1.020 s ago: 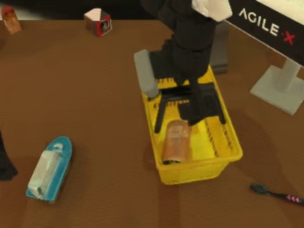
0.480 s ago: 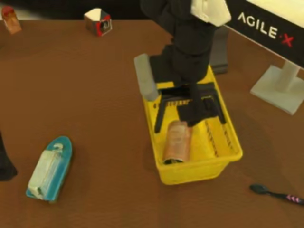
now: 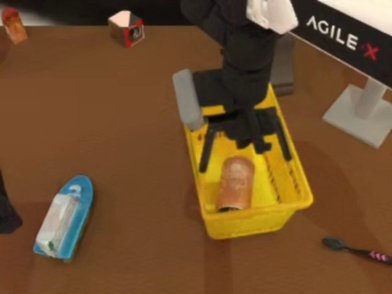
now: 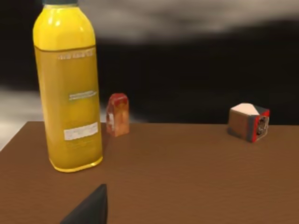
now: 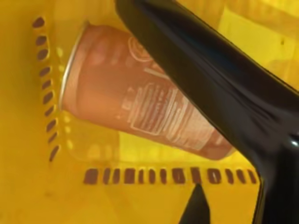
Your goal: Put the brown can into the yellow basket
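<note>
The brown can (image 3: 236, 182) lies on its side inside the yellow basket (image 3: 269, 217), near the basket's front wall. In the right wrist view the can (image 5: 135, 100) rests on the yellow floor beside the slotted wall, partly hidden by the black folding handle (image 5: 219, 88). My right gripper (image 3: 252, 136) hangs over the basket's middle, open, just behind the can and apart from it. One of its fingertips (image 5: 196, 205) shows with nothing against it. My left gripper (image 3: 6, 214) is parked at the table's left edge, open.
A grey block (image 3: 187, 98) leans at the basket's back right corner. A blue and white boat-shaped item (image 3: 64, 217) lies front left, a toothbrush (image 3: 355, 250) front right. A red-white cube (image 3: 127, 28), a small orange-red item (image 3: 13, 24) and a white sign stand (image 3: 361, 110) stand at the back.
My right gripper has drawn back from the can toward the basket's far end. The can, free of it, has shifted slightly to the right in the basket.
</note>
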You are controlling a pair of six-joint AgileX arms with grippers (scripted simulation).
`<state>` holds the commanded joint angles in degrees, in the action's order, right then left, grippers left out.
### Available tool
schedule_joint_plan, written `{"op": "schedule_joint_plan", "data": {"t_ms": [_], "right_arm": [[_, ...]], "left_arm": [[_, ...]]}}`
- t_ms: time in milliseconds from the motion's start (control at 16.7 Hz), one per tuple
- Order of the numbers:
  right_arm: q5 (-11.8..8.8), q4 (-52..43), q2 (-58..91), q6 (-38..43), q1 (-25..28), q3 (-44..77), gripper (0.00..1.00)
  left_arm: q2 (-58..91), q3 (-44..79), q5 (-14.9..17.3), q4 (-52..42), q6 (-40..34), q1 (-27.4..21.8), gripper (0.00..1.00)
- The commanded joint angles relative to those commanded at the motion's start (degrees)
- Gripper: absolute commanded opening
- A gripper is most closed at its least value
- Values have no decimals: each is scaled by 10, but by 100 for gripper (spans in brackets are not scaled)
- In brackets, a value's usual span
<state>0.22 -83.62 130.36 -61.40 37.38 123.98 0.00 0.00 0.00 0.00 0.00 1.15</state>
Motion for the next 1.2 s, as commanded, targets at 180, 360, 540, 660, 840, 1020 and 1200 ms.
{"op": "schedule_joint_plan", "data": {"t_ms": [180, 360, 540, 660, 840, 1020, 1200], "right_arm": [[0, 0, 0, 0, 0, 0, 0], [0, 0, 0, 0, 0, 0, 0], [0, 0, 0, 0, 0, 0, 0], [0, 0, 0, 0, 0, 0, 0], [0, 0, 0, 0, 0, 0, 0], [0, 0, 0, 0, 0, 0, 0], [0, 0, 0, 0, 0, 0, 0]], "left_arm": [[0, 0, 0, 0, 0, 0, 100], [0, 0, 0, 0, 0, 0, 100], [0, 0, 0, 0, 0, 0, 100], [0, 0, 0, 0, 0, 0, 100], [0, 0, 0, 0, 0, 0, 100], [0, 0, 0, 0, 0, 0, 100], [0, 0, 0, 0, 0, 0, 100]]}}
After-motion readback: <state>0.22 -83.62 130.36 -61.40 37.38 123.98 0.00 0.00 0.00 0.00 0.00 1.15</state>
